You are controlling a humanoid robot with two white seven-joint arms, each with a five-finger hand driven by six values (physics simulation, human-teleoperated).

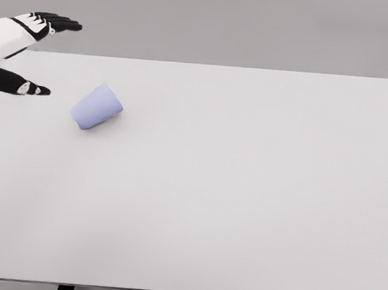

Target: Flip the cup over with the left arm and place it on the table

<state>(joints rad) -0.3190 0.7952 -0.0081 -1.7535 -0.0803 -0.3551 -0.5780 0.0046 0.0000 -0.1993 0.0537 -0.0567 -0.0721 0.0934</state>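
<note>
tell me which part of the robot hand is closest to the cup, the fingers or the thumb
The thumb of the left robot hand: its black tip points at the tipped-over blue cup, though not touching. The fingers stretch out higher up, toward the table's far edge.

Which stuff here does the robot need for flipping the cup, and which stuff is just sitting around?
Needed for the job:
- blue cup, lying on its side
- left hand, open, beside the cup and not touching it
- white table, where the cup goes

Just lying about:
- nothing else shows; the right arm is out of view
</note>
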